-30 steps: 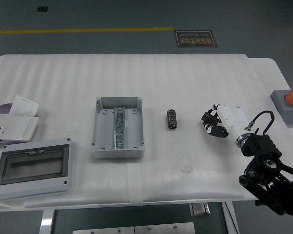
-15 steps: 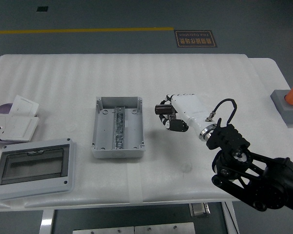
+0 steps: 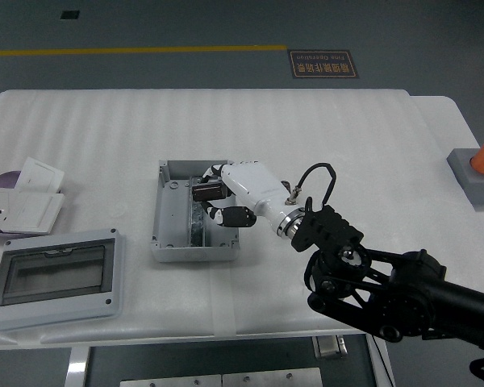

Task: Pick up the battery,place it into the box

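While gripping battery [image 3: 205, 193], robot hand [image 3: 223, 196] above box [image 3: 168, 246] rim.

Layout on the counter [image 3: 347, 129]

We see the box [image 3: 168, 242] mid-counter, its lid [image 3: 55, 276] to the left and nearer us, wall plates [image 3: 24, 201] behind the lid at the left edge. The right hand [image 3: 218, 197] is over the box, holding the battery [image 3: 207, 192].

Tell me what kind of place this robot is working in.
Probably an industrial lab or workshop: a grey floor with a yellow line and a floor sign, and on the padded table a grey box and clear-windowed cover.
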Controlling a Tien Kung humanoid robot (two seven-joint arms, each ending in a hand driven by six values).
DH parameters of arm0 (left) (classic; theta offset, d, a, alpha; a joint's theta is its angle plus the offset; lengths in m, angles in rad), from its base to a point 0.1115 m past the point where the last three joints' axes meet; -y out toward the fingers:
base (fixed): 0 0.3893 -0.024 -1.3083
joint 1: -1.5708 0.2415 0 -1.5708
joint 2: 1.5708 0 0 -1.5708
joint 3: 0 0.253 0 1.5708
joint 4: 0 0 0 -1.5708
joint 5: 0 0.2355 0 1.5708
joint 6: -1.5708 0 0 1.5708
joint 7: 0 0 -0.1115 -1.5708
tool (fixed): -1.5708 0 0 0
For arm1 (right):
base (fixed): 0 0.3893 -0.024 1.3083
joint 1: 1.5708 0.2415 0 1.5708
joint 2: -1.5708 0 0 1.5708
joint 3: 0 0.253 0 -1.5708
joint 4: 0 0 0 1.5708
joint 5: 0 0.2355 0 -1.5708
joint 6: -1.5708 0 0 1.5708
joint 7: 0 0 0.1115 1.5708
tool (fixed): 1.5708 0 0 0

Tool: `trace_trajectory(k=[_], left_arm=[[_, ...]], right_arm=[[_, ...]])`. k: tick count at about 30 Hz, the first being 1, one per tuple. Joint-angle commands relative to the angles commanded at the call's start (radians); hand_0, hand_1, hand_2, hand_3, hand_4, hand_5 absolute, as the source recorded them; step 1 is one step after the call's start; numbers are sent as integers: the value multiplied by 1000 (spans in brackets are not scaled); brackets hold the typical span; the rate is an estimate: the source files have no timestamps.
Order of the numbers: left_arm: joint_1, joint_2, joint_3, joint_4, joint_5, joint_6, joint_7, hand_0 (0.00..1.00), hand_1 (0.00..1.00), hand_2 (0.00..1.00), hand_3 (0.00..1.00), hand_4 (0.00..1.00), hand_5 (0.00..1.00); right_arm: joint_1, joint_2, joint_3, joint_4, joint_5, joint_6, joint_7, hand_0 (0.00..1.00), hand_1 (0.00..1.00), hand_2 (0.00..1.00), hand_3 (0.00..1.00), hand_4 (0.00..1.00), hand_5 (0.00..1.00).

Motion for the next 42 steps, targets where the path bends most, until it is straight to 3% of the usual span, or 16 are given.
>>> trace_trajectory(k=[1,2,7,8,13,14,20,22,27,36,42], left_arm=[[0,0,-6,0,6,1,-1,575,629,525,538,652,204],[-1,1,-11,0,11,1,-3,575,626,521,534,652,193],[-3,1,-25,0,25,-1,-4,575,626,521,534,652,193],[-3,1,-24,0,24,-2,-4,573,620,509,526,664,180],[-1,0,-9,0,10,-10,4,573,620,509,526,664,180],[0,0,-6,0,7,-11,6,572,617,498,517,686,169],[4,0,-1,0,-2,-13,13,573,622,497,515,697,173],[5,-2,2,0,-7,-13,14,573,622,497,515,697,173],[6,-3,7,0,-15,-16,19,574,620,500,518,682,170],[3,-3,10,0,-16,-18,18,574,618,502,521,659,166],[4,-3,11,0,-15,-17,16,575,617,498,523,671,155]], right_arm=[[3,3,-8,-5,0,4,-3,292,432,410,661,355,186],[6,5,-16,-9,0,8,-6,604,694,732,998,589,295],[14,18,-34,-21,-3,13,-18,604,694,732,998,589,295],[14,19,-33,-23,-4,12,-19,820,851,878,998,678,304],[4,15,1,-30,-5,5,-14,820,851,878,998,678,304],[2,11,12,-31,-3,5,-13,871,896,920,998,749,300],[-23,-46,95,-47,14,13,-12,872,900,923,998,776,319],[-28,-72,107,-59,25,29,-14,872,900,923,998,776,319],[-19,-119,88,-79,65,122,-17,865,884,913,998,800,320],[26,-130,27,-155,76,214,-23,861,877,903,998,831,339],[48,-133,6,-202,66,226,-20,867,874,903,998,863,367]])
